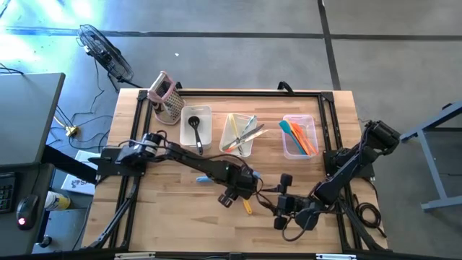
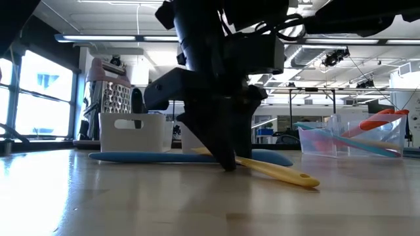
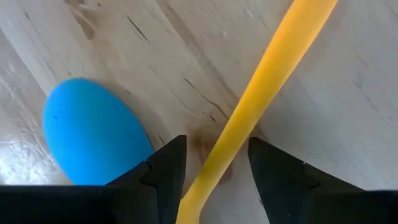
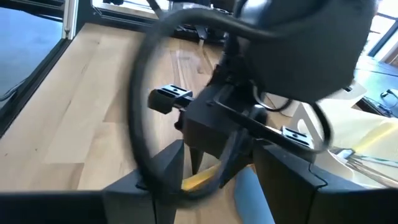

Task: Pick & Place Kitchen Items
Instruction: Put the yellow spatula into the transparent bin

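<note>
Two loose utensils lay on the desk in the high view, a yellow spatula and a blue spatula; sorted items already sat in three bins at the far edge, apparently grouped by kind. The left arm reached diagonally to mid-desk, its left gripper pointed down at the yellow spatula. The right gripper waited just beside, aimed toward it.

At desk height, the left gripper stood vertical, tips touching the wood where the yellow spatula crossed the blue one.

From the left wrist, the fingers were parted, straddling the yellow handle, not yet clenched; I judged a grasp imminent.

From the right wrist, its fingers stood apart, holding nothing.
</note>
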